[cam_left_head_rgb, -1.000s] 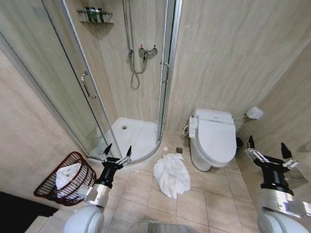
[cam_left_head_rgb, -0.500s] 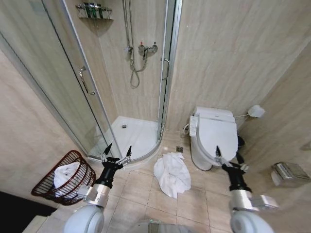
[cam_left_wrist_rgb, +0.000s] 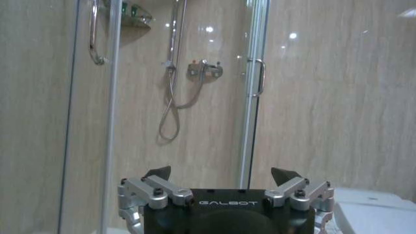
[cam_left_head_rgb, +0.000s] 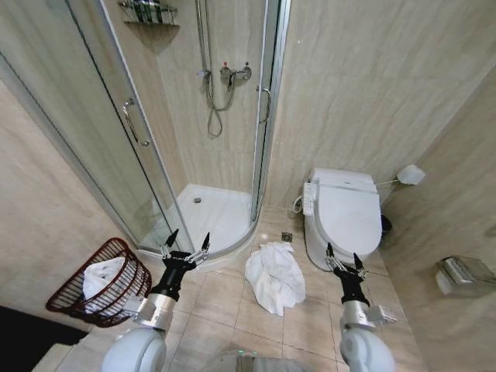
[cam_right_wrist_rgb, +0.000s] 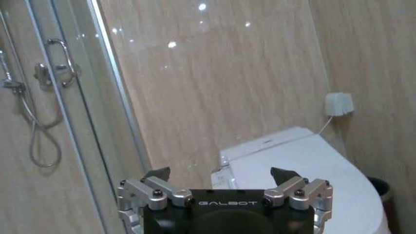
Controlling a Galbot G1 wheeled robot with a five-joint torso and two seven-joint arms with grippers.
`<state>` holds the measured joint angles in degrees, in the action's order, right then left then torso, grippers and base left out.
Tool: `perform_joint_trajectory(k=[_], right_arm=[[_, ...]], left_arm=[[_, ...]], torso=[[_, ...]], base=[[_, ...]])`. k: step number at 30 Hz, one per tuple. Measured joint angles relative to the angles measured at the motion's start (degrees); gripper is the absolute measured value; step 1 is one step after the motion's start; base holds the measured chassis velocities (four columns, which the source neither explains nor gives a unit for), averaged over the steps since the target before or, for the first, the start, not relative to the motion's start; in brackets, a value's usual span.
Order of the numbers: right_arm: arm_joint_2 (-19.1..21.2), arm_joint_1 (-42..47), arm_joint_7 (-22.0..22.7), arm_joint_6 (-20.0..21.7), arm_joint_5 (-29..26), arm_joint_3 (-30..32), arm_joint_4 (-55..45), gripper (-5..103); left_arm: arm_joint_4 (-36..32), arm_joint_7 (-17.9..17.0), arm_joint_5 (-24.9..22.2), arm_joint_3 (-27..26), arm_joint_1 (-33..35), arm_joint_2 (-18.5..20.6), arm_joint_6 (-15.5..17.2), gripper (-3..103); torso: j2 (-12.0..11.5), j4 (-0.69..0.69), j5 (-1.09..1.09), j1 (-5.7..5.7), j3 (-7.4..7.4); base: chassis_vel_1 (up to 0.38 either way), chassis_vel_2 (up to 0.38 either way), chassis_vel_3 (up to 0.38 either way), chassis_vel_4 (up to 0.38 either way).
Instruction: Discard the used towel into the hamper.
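a white towel point(cam_left_head_rgb: 274, 277) lies crumpled on the floor tiles between the shower and the toilet point(cam_left_head_rgb: 342, 218), the hamper point(cam_left_head_rgb: 99, 282) off to its left beside the open left gripper point(cam_left_head_rgb: 185, 245), the right gripper point(cam_left_head_rgb: 342, 263) open near the toilet.

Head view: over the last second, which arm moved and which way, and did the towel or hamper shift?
The right gripper swung inward from the far right beside the wall to just right of the towel, in front of the toilet; its fingers are open and empty. The left gripper kept its place, open, beside the hamper. Towel and hamper lie where they were; the camera shifted only slightly.
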<state>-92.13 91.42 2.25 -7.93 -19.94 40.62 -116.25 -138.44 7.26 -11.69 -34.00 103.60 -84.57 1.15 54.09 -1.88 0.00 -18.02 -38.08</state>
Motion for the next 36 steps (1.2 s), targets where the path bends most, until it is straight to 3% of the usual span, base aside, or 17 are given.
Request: perform_joint_trajectory(k=[12,26,30,36], right_arm=[[-0.1,0.59,0.02,-3.47,9.39,-1.52,-0.73,100],[-0.05,12.56,0.12,-4.61,8.92,-5.27,-2.79,100],[0.88,15.36,0.35,-6.67,7.88,-2.73,-2.85,100],[7.77,17.28,0.36,-8.61,1.77,5.75,-1.85,100]], left_arm=[[0.0,0.0,0.0,0.0,0.0,0.0,0.0,100],[0.0,0.0,0.0,0.0,0.0,0.0,0.0,100],[0.0,0.0,0.0,0.0,0.0,0.0,0.0,100],[0.0,0.0,0.0,0.0,0.0,0.0,0.0,100]], torso=[[-3.38,0.0,0.0,1.49,1.91],[-7.05,0.0,0.0,3.05,4.04],[-8.06,0.01,0.01,3.5,4.6],[-9.8,0.0,0.01,4.25,5.59]], base=[[0.0,0.0,0.0,0.0],[0.0,0.0,0.0,0.0],[0.0,0.0,0.0,0.0],[0.0,0.0,0.0,0.0]])
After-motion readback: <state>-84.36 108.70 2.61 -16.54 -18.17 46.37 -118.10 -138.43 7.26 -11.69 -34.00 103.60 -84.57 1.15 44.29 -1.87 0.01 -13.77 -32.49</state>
